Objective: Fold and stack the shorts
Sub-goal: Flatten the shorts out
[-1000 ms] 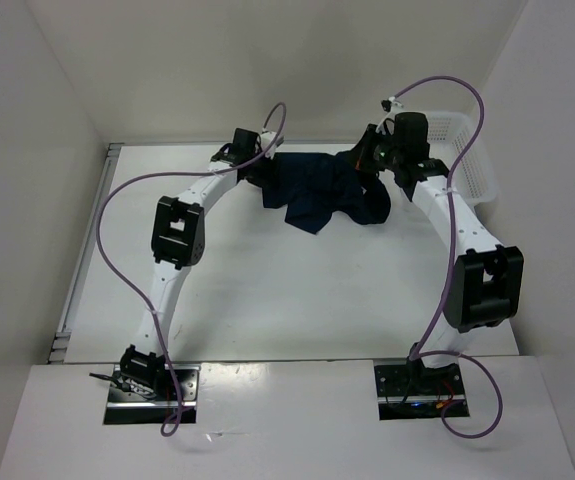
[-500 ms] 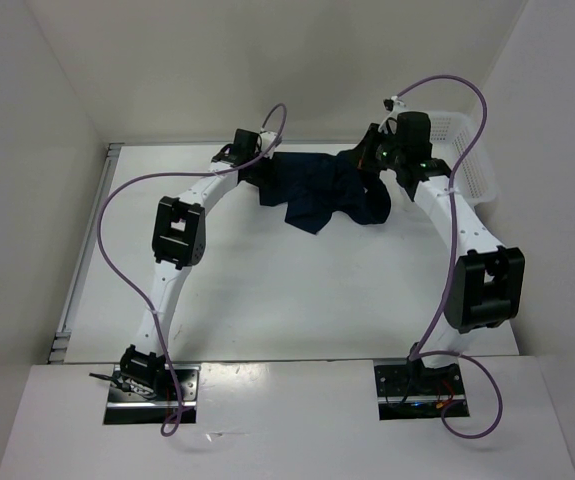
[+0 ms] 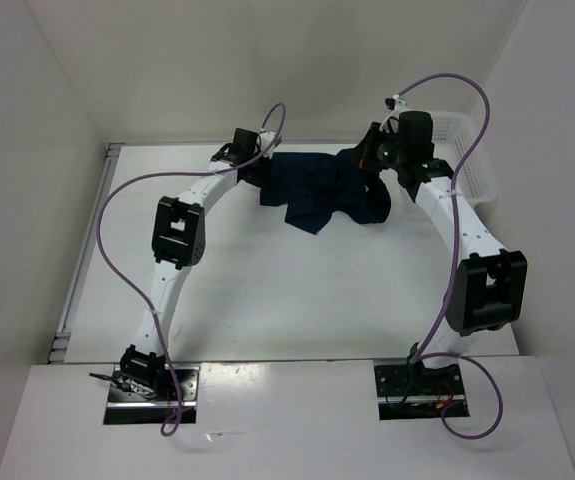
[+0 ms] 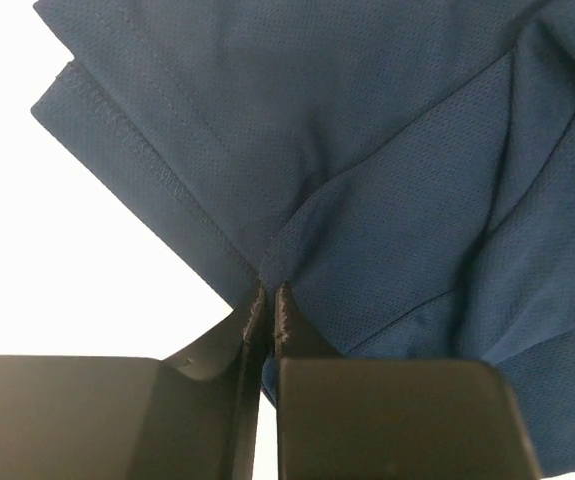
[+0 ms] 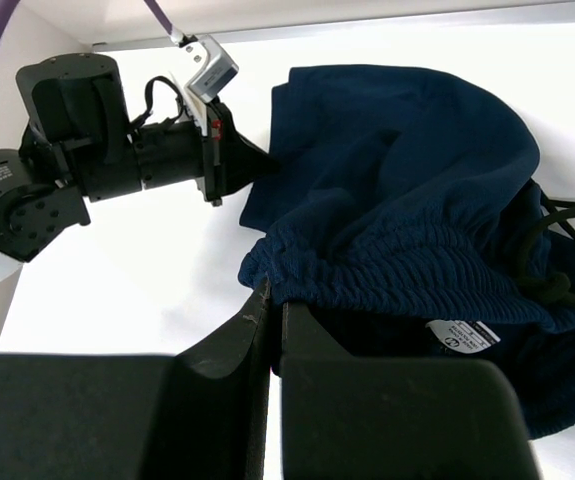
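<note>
Wrinkles run all through the shorts [image 3: 322,190], which lie in a dark navy heap near the far edge of the table [image 3: 267,290], between the two arms and a little right of its middle. The left gripper [image 4: 270,295] is at the heap's left side, its jaws pressed almost together on a stitched hem fold. The right gripper [image 5: 272,298] is at the heap's right side, its jaws likewise closed, pinching the gathered elastic waistband. A dark drawstring [image 5: 557,250] coils beside that waistband, near a white label [image 5: 464,335]. A white basket [image 3: 472,165] stands at the table's far right corner.
</note>
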